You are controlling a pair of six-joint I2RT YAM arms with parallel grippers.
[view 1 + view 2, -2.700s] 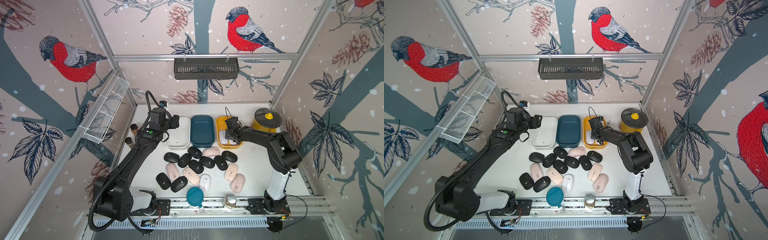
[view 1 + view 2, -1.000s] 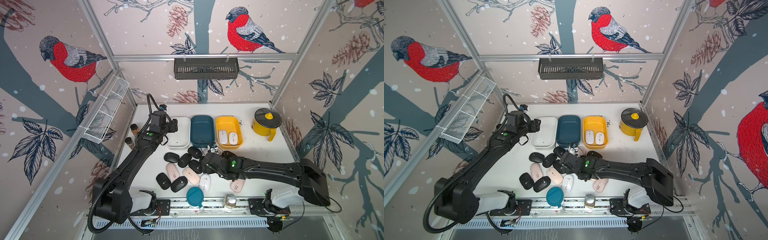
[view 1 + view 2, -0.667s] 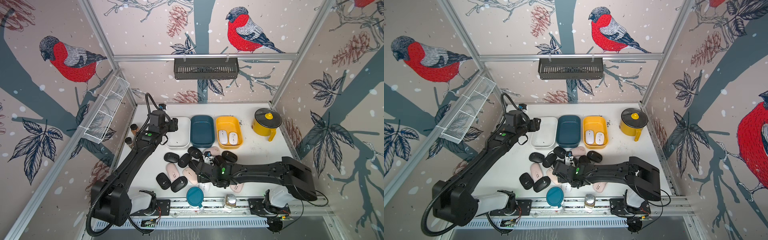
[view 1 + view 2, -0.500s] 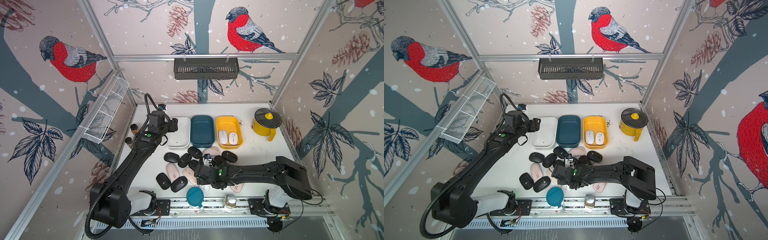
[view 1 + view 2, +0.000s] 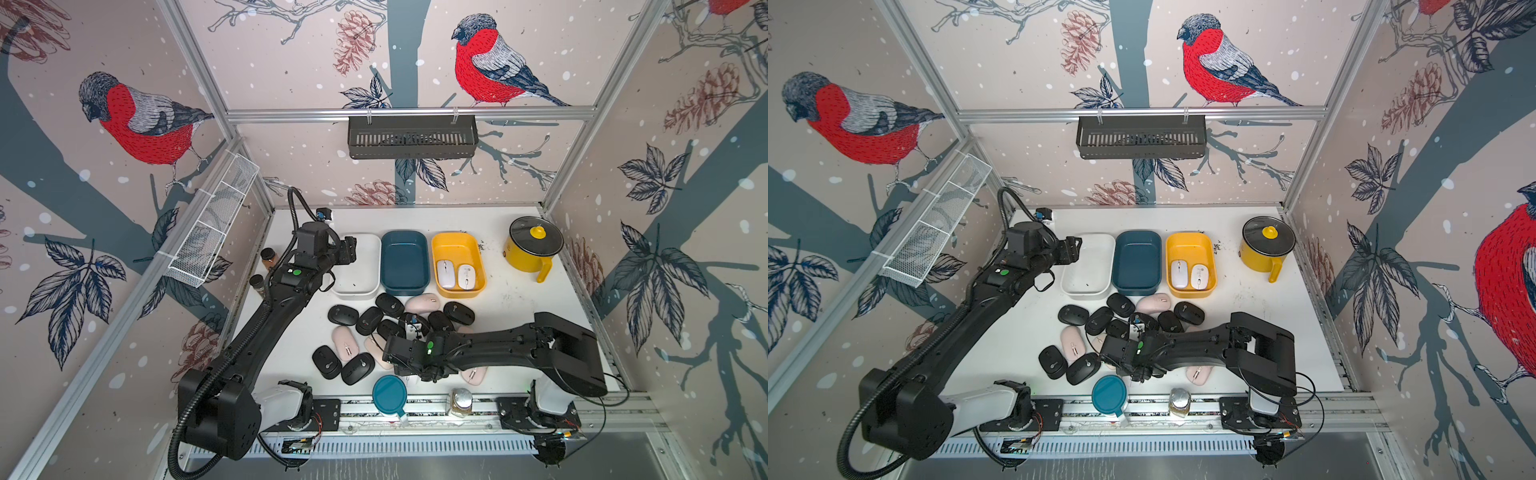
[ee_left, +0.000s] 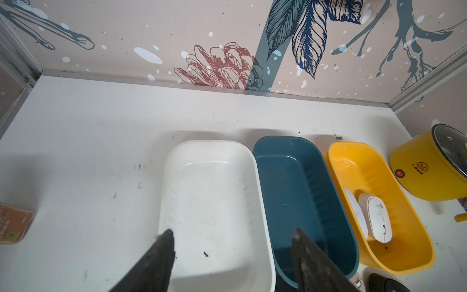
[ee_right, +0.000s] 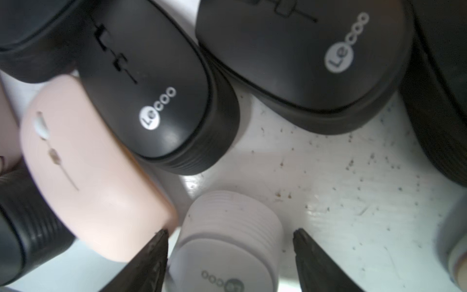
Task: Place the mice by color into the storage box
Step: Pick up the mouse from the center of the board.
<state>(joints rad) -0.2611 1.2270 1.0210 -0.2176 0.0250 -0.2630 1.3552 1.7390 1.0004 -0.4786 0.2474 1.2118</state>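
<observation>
Where the front rail crosses the lower edge of both top views, a teal lid [image 5: 389,394] and a spice jar [image 5: 459,402] sit side by side. Just above them, at centre frame, the right arm reaches in from the right, low over the loose mice [image 5: 365,320] on the white table [image 5: 519,299].

The wrist view shows the right gripper [image 7: 230,231] with its fingers apart on either side of a white mouse [image 7: 227,255]. One tip sits in the gap between that mouse and a pink mouse [image 7: 83,177]. The other stands off its side, with bare table showing between. Black mice [image 7: 151,88] crowd close around.

Higher in the frame, three storage boxes stand in a row: a white box [image 5: 361,266], a teal box [image 5: 405,262] and a yellow box [image 5: 457,249]. Two white mice [image 5: 445,274] lie side by side in the yellow one, and the other two hold no mice.

The left gripper [image 6: 232,231] hangs over the white box's left end, fingers spread with nothing between them.

At the upper right of the table stands a lidded yellow pot [image 5: 532,249]. A black rack [image 5: 412,137] hangs on the back rail.
</observation>
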